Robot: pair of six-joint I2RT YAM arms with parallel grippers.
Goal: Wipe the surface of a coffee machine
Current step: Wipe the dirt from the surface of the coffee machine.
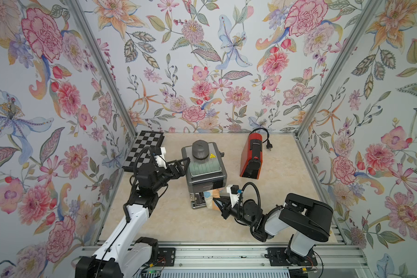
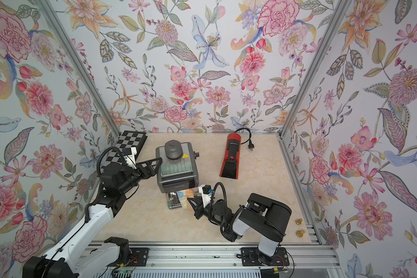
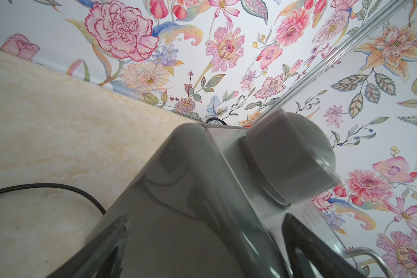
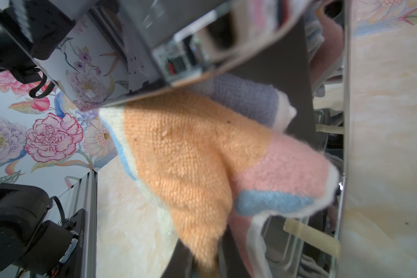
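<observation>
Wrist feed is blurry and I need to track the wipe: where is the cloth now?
In both top views the cloth sits low at the front of the grey coffee machine, beside its drip tray, pinched in the right gripper.

The coffee machine is grey, the cloth has orange, pink, blue and grey patches with white borders, the other machine is red and black, the board is chequered, the table beige marbled, the walls flowered.
</observation>
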